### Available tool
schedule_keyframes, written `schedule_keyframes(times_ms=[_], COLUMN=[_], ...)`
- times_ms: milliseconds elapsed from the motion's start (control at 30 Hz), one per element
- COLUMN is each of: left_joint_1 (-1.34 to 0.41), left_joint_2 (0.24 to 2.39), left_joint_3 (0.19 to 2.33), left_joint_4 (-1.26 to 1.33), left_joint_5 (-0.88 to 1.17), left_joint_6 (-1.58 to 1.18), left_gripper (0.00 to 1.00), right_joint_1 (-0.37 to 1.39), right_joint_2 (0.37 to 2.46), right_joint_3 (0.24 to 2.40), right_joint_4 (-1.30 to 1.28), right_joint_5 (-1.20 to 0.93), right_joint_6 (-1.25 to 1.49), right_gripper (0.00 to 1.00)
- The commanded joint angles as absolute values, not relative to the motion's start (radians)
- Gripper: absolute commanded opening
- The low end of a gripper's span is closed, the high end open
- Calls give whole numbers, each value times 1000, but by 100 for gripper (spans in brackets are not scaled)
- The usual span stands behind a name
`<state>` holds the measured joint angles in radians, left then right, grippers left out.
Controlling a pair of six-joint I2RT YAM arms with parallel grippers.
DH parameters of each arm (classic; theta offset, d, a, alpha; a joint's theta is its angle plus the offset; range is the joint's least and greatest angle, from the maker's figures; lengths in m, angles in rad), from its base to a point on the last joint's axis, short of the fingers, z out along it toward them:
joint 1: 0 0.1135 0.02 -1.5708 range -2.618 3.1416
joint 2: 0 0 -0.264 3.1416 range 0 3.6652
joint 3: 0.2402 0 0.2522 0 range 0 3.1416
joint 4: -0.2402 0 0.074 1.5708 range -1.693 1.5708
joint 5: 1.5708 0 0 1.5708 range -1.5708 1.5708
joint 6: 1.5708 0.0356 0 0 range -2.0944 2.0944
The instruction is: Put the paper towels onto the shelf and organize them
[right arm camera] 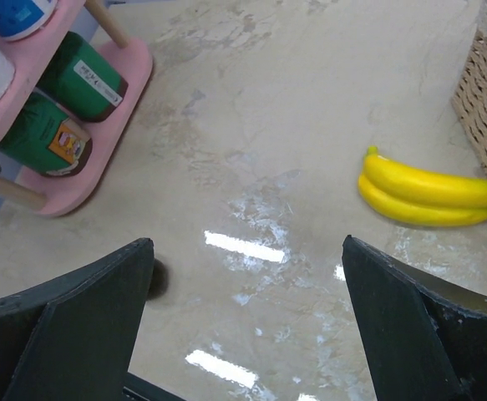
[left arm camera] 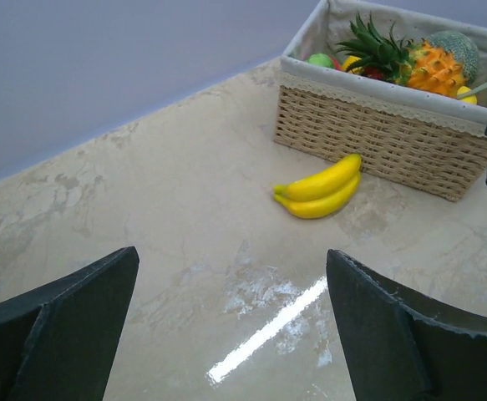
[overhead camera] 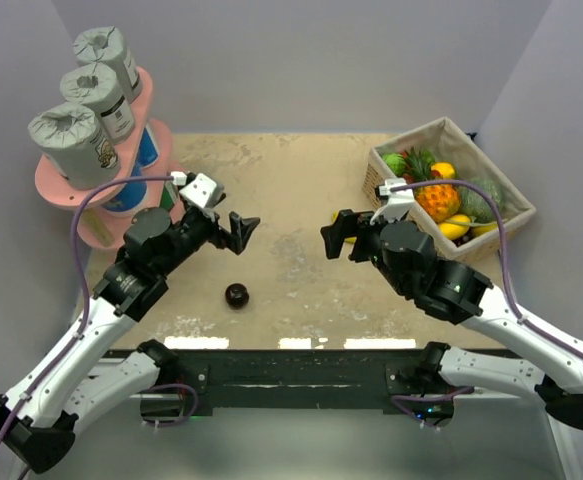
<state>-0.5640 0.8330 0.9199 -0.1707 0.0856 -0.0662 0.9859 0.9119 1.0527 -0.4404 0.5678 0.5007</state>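
The pink three-tier shelf [overhead camera: 53, 188] stands at the far left. Three grey paper towels [overhead camera: 69, 140], [overhead camera: 96, 95], [overhead camera: 106, 55] stand upright on its top board. White-and-blue rolls [overhead camera: 148, 150] show under that board. The right wrist view shows the shelf [right arm camera: 109, 142] with two green rolls [right arm camera: 80, 77], [right arm camera: 43, 138] on the lower board and white-and-blue rolls [right arm camera: 13, 12] on the board above them. My left gripper [overhead camera: 243, 232] [left arm camera: 232, 259] is open and empty over the table. My right gripper [overhead camera: 333, 238] [right arm camera: 247, 251] is open and empty, facing the left one.
A small dark ball [overhead camera: 236, 295] lies on the table below the left gripper. A wicker fruit basket [overhead camera: 476, 150] [left arm camera: 385, 125] stands at the back right. A yellow banana bunch [right arm camera: 431, 194] [left arm camera: 320, 188] lies in front of it.
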Motion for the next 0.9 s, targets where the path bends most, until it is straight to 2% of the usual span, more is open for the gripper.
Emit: schedule_keyframes(times_ms=[0, 267, 867], left_joint_1=[-561, -561, -561], left_joint_2=[781, 761, 744], left_joint_3=[850, 847, 842], left_joint_4=[-92, -100, -92], left_joint_5=[98, 94, 101], left_joint_6=[-78, -75, -71], left_gripper=[100, 100, 100], right_joint_1=[986, 986, 986], right_joint_2=[948, 1040, 1037], right_joint_3=[1091, 1120, 1118], right_joint_4=[-338, -324, -284], right_joint_5=[578, 557, 558], right_joint_6=[537, 537, 486], right_gripper=[99, 99, 99])
